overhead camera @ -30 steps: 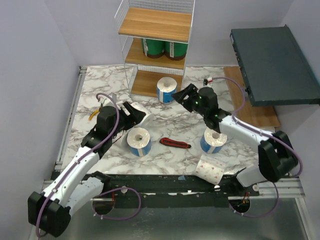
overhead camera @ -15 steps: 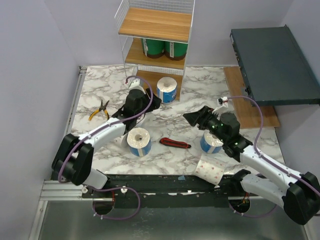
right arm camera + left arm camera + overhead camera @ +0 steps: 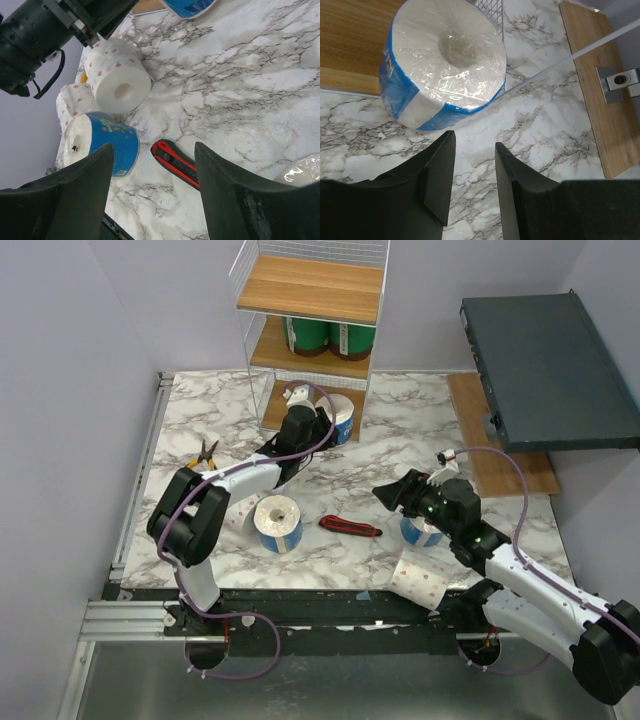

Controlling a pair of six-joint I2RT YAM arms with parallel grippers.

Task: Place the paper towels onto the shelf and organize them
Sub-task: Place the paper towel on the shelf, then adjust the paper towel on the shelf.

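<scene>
Marble-veined tabletop (image 3: 400, 410), pale lilac walls (image 3: 70, 360), wooden-tiered shelf (image 3: 312, 288)

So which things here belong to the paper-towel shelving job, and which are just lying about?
Job: shelf, green-wrapped rolls on its middle tier, blue-wrapped roll at its foot, blue-wrapped roll mid-table, blue-wrapped roll on the right side, dotted rolls.
Lying about: utility knife, pliers, dark slab.

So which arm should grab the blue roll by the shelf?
Left. The left pincer sits right in front of the blue-wrapped roll at the bottom tier of the shelf. The right pincer is farther off, near the red utility knife.
</scene>
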